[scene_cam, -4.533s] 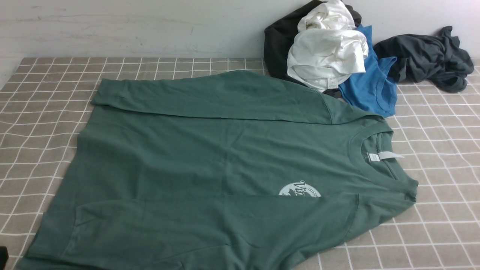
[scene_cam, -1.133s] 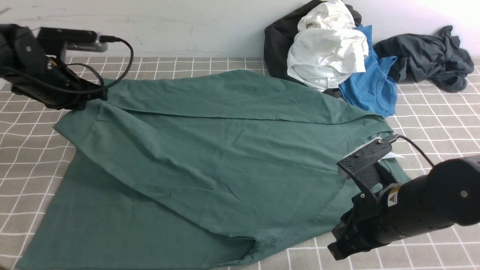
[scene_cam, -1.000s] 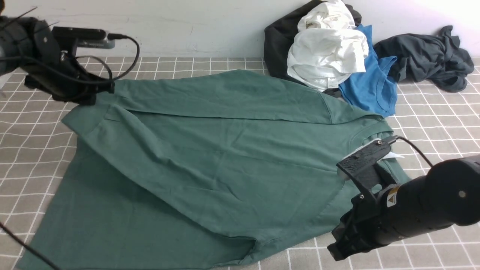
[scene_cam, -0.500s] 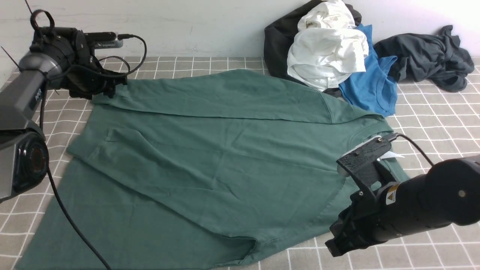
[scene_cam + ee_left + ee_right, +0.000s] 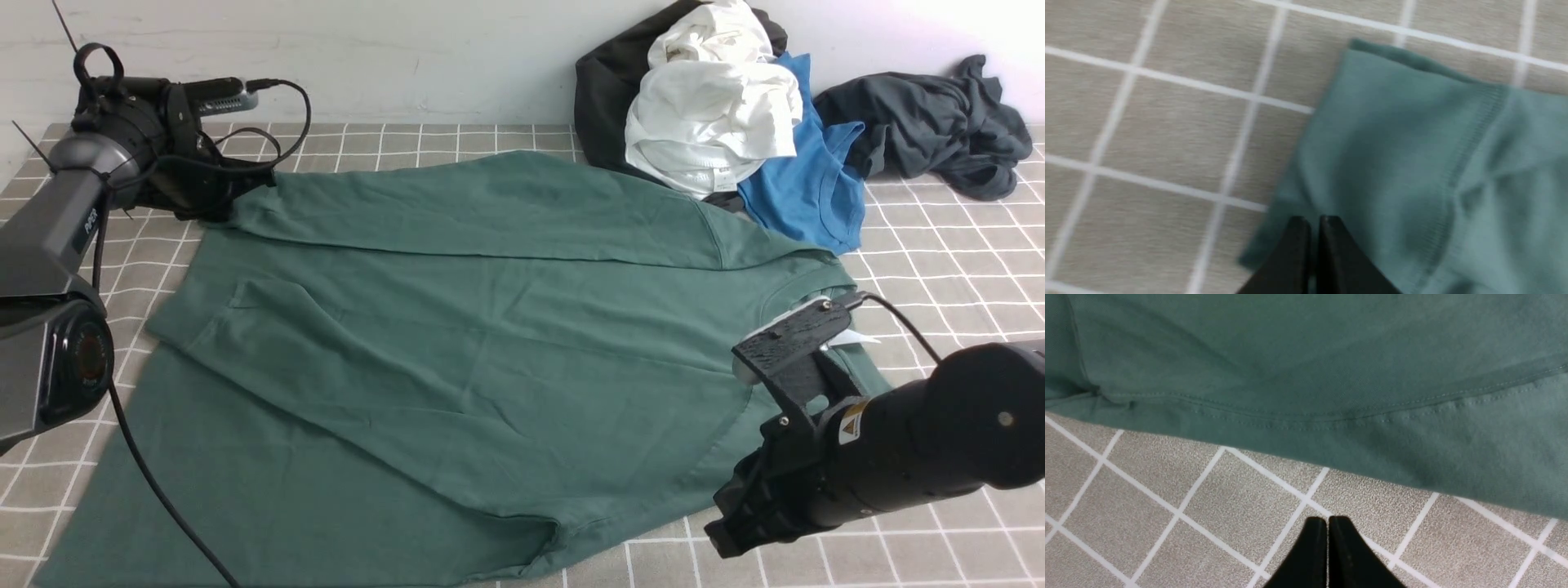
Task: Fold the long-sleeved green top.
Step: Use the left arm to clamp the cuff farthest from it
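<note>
Left tool [image 5: 1312, 222] closed at far-sleeve cuff [image 5: 1392, 134]; right tool [image 5: 1327, 522] closed, empty, off the cloth.
Left jaws meet at the cuff's corner; cannot tell whether cloth is caught between them. Right jaws meet over bare worktop [image 5: 1167, 506], just beside the garment's near edge. The green long-sleeved top [image 5: 490, 343] lies flat mid-worktop, neck to the right, near sleeve folded across the body. Risk, as judged: so shallow a bite may slip on lifting, dropping the sleeve short or skewed; a low drag could ruck the body.
</note>
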Controlling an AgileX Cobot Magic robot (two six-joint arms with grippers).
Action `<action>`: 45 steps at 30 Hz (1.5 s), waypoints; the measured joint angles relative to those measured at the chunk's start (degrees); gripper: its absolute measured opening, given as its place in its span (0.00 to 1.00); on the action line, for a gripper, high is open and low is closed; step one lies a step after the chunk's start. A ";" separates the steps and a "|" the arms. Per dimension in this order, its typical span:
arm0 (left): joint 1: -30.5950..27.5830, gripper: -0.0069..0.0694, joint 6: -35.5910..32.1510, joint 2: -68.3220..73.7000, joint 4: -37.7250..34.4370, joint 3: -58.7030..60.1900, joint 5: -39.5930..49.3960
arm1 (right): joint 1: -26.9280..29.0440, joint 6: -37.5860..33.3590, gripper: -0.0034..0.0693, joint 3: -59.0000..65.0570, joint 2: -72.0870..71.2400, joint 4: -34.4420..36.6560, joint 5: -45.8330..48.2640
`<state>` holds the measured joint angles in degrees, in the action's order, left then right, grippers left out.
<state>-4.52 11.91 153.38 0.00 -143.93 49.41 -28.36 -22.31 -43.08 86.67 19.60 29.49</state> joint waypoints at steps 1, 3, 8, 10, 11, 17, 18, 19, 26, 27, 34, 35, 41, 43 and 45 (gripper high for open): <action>0.00 0.09 -2.11 -0.05 -2.10 -0.53 0.54 | 0.00 0.00 0.04 0.00 0.00 0.00 0.00; 0.00 0.08 -4.55 -0.49 -3.43 -2.36 2.67 | 0.00 -0.12 0.04 0.00 0.00 0.00 0.00; 0.00 0.08 -6.36 -2.83 -2.87 -7.85 7.69 | 0.00 -0.31 0.04 0.00 0.00 0.00 0.30; -0.12 0.08 -6.36 -4.24 -2.44 -10.41 9.37 | 0.00 -0.36 0.04 0.00 0.00 0.00 0.43; -0.32 0.09 -5.92 -4.38 -2.58 -10.64 9.37 | 0.00 -0.34 0.04 0.00 0.00 0.00 0.43; -2.02 0.29 -1.94 -1.35 -4.01 -10.42 7.28 | 0.00 -0.34 0.04 0.00 0.00 0.00 0.43; -2.30 0.37 -1.31 -0.64 -3.87 -10.31 7.28 | 0.00 -0.34 0.04 0.00 0.00 0.00 0.43; -2.36 0.38 -1.09 -0.50 -3.77 -10.35 7.28 | 0.00 -0.34 0.04 0.00 0.00 0.00 0.43; -3.43 0.56 1.03 4.00 -4.65 -10.28 7.51 | 0.00 -0.34 0.04 0.00 0.00 0.00 0.48; -3.43 0.54 0.88 4.93 -5.85 -10.28 7.62 | 0.00 -0.34 0.04 0.00 0.00 0.00 0.48; -3.73 0.19 -6.53 5.50 -13.34 -10.62 6.99 | 0.00 -0.34 0.04 0.00 0.00 0.00 0.48; -3.73 0.17 -7.22 5.50 -13.40 -10.92 7.26 | 0.00 -0.34 0.04 0.00 0.00 0.00 0.55; -3.77 0.13 -10.42 4.24 -12.43 -14.07 13.03 | 0.00 -0.34 0.04 0.00 0.00 0.00 0.86; -3.77 0.13 -10.56 2.58 -12.07 -14.44 13.75 | 0.00 -0.38 0.04 0.00 0.00 -0.05 0.88; -3.77 0.13 -10.84 1.46 -12.07 -14.70 13.63 | 0.00 -0.38 0.04 0.00 0.00 -0.18 0.88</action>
<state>-8.29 1.07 154.84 -12.07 -158.63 63.04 -28.36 -22.69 -43.08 86.67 19.42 30.37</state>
